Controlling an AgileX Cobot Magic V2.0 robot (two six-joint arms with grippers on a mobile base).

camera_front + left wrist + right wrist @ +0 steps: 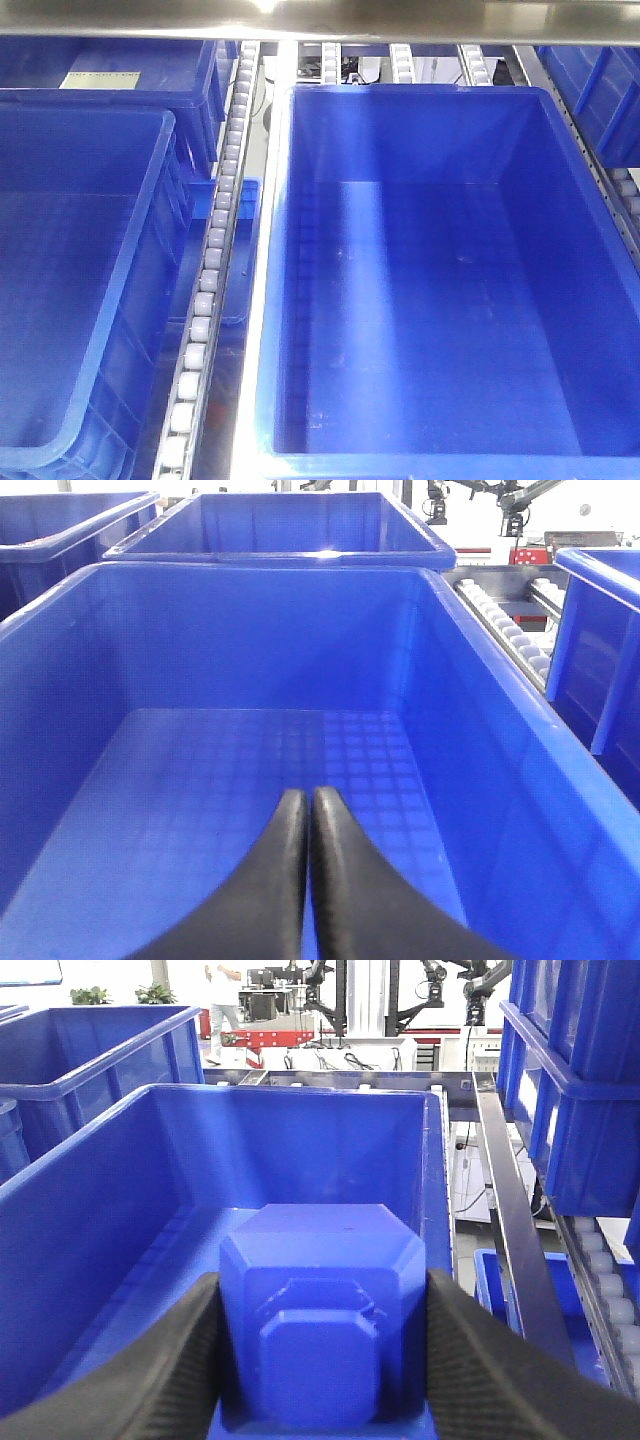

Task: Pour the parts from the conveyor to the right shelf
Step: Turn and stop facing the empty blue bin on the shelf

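Observation:
A small bright-blue part (322, 1305), a cube with a knob facing the camera, sits clamped between the black fingers of my right gripper (322, 1285). It hangs over the open blue bin (120, 1190) of the right shelf. My left gripper (308, 798) is shut with its fingertips touching and nothing between them, held above the floor of another blue bin (200, 770). The front view shows the right shelf (262, 260) with its roller rail (210, 280) and neither gripper. The conveyor is out of view.
A large blue bin (430, 330) with nothing in it fills the right of the front view, and another bin (70, 300) stands at the left. More bins (570, 1090) are stacked at the right beside a steel rail (505, 1210). A steel beam (320, 20) crosses overhead.

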